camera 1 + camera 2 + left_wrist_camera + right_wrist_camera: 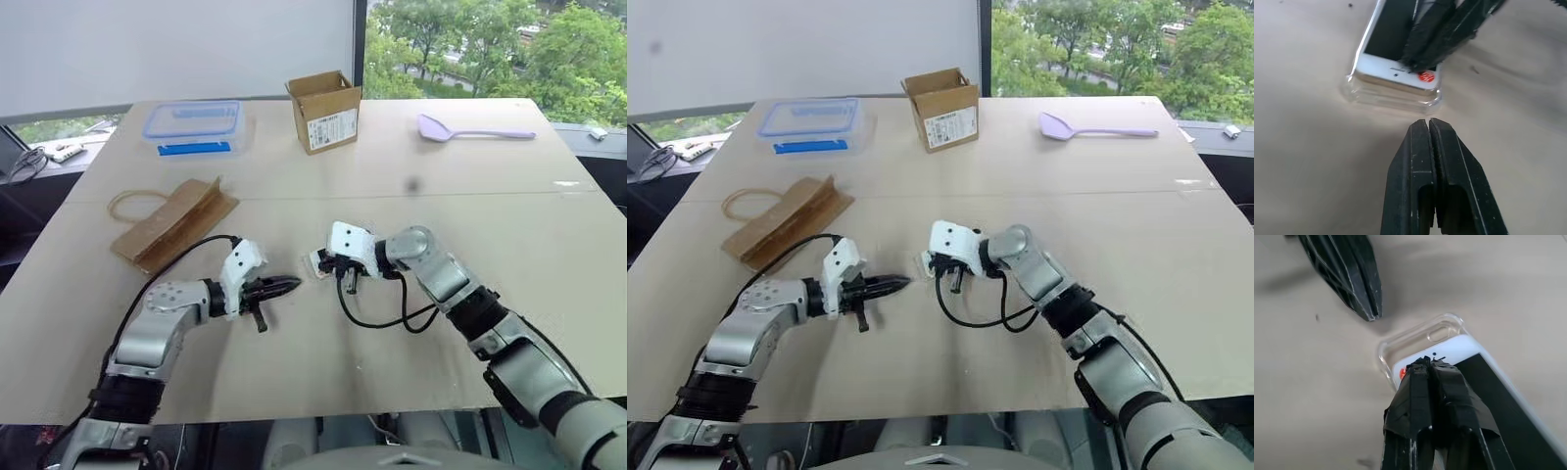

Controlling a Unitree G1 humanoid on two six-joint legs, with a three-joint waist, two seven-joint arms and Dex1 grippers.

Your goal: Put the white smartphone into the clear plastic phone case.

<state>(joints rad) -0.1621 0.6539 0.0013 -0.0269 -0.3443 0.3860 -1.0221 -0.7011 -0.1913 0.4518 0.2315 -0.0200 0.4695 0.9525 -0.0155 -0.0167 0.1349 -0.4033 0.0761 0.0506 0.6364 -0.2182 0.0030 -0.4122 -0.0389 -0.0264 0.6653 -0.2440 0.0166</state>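
Right claw (1425, 363) shut, pressing white smartphone (1469, 350), cardboard box (324, 109) beyond

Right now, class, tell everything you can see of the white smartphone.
The white smartphone is flat, with a black screen, a white bezel bearing a red round sticker, and a pale metallic edge. It lies face up on the clear plastic phone case on the table, its end short of the case's end, not seated. The shut right hand presses on its bezel; the shut left hand stays apart.

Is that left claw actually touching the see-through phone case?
Apart. In the left wrist view, bare table shows between the shut left gripper and the clear plastic phone case.
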